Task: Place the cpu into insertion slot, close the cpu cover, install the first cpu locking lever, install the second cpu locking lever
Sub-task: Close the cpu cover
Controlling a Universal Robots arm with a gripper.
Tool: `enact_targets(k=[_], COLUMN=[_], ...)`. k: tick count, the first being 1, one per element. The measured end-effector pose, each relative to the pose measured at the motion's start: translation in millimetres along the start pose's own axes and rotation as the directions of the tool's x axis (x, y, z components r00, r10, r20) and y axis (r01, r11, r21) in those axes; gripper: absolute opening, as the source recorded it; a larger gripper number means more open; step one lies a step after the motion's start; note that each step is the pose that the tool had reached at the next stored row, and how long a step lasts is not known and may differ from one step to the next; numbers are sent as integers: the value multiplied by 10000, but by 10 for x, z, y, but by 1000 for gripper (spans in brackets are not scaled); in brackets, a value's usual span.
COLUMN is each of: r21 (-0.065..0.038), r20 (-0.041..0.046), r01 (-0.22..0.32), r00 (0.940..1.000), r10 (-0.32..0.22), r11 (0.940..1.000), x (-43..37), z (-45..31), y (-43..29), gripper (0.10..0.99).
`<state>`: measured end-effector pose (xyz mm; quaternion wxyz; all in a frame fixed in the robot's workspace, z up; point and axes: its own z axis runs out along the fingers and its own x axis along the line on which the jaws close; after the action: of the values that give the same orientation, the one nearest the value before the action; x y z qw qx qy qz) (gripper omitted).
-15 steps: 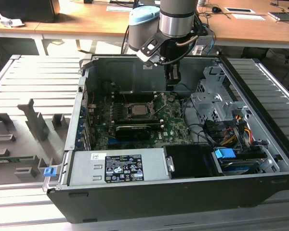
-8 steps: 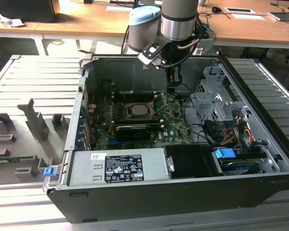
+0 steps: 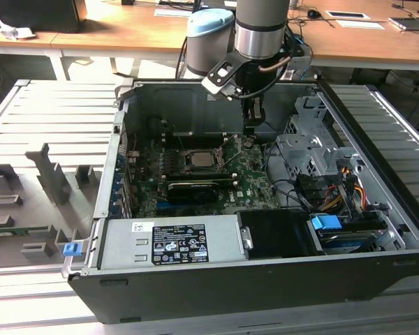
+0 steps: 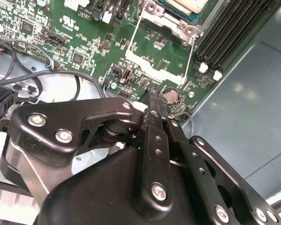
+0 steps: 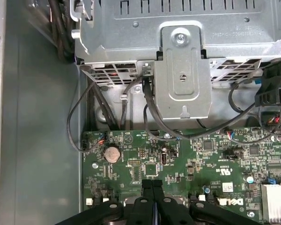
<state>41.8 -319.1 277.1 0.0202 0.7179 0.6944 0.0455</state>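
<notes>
Jaws, pressed together and empty, hung above the board [image 5: 196,161] near the coin cell [image 5: 112,153], apart from the cpu [image 3: 199,160] seated in the slot [image 3: 184,162]; I judged the lever steps in hand, calling for a low, fine push on thin wire.

grey slatted table [image 3: 49,112] carries open computer case [image 3: 265,293].

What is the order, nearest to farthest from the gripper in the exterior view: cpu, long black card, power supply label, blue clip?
From the gripper:
1. cpu, on the motherboard.
2. long black card, in front of the cpu.
3. power supply label, at the front of the case.
4. blue clip, outside the case, at the exterior view's left.
</notes>
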Motion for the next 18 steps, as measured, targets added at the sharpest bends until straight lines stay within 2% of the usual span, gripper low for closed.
enact_targets(k=[5,9,12,14,18], r21=[0,0,0,-1,0], r20=[0,0,0,0,1], r01=[1,1,1,0,12], r00=[10000,10000,10000,10000,10000], r10=[-1,-1,-1,0,-12], r11=[10000,10000,10000,10000,10000], x=[1,-34,-46,-51,-53], z=[17,158,208,234,236], y=[36,25,24,21,15], gripper=[106,106,106,106,106])
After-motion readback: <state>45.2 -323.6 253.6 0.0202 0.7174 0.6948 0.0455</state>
